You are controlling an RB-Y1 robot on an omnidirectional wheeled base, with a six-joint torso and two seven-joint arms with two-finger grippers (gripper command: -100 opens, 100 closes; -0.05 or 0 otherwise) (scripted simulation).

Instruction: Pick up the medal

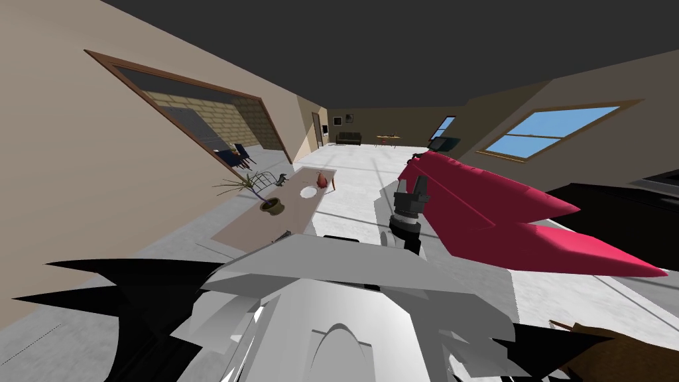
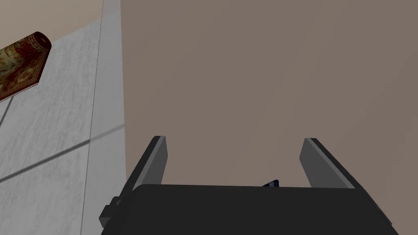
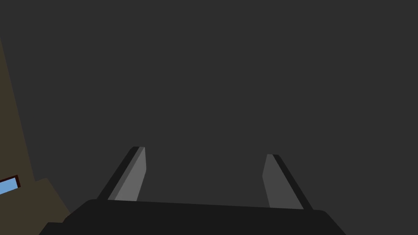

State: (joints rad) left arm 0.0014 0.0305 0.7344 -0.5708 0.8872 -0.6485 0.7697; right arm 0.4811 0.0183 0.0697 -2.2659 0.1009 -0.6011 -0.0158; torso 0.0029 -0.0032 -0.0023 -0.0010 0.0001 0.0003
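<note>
My left gripper [image 2: 234, 138] stands open over a flat brown surface, the top of the long table [image 1: 252, 225]. A small dark blue tip [image 2: 272, 183] pokes out just above the gripper's body, between the fingers and close to one of them; I cannot tell whether it is the medal. A small dark object [image 1: 285, 233] lies at the table's near end in the head view. My right arm [image 1: 406, 211] is raised in front of the red sofa, and its gripper [image 3: 204, 151] is open and holds nothing.
On the table stand a potted plant [image 1: 270, 204], a white plate [image 1: 308, 192], a red vase [image 1: 322, 180] and a small dark figure [image 1: 283, 179]. A red sofa [image 1: 504, 219] is at the right. A rolled rug [image 2: 20, 67] lies on the grey floor [image 2: 53, 142] beside the table.
</note>
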